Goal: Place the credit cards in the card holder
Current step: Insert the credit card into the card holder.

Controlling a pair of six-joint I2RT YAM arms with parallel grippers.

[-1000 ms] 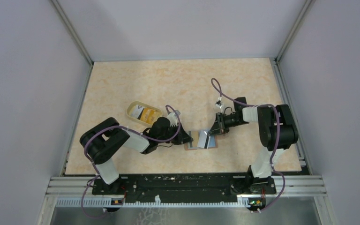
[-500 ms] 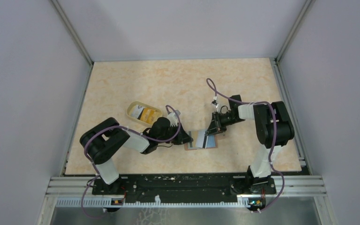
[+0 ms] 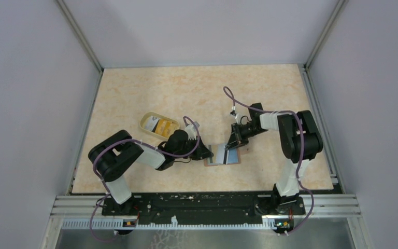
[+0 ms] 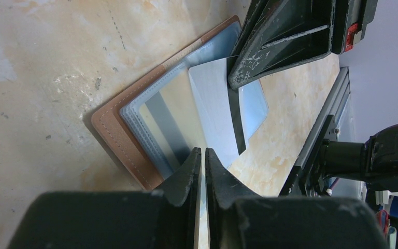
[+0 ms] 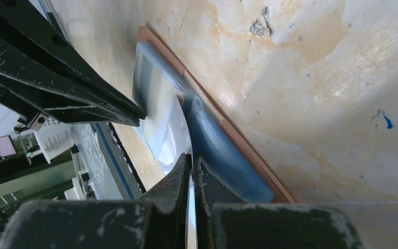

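Note:
The card holder [image 3: 234, 157] lies open on the table, reddish-brown outside [image 4: 119, 135], light blue lining [image 5: 228, 140]. One card with a grey stripe [image 4: 166, 119] sits in its clear pocket. My right gripper [image 3: 232, 144] is shut on a white credit card [image 4: 212, 104], which bends down from the jaws [image 5: 173, 129] onto the holder's lining. My left gripper [image 3: 206, 153] is shut at the holder's left edge. Its tip [image 5: 134, 115] touches the lining in the right wrist view.
A shallow yellowish tray lies behind the left arm with an orange-yellow card [image 3: 161, 126] inside. The metal rail [image 3: 202, 205] with both arm bases runs along the near table edge. Grey walls enclose the table on three sides.
The right gripper has moved left and slightly away with the white card, bringing it further over the open holder. The left arm has stayed in place.

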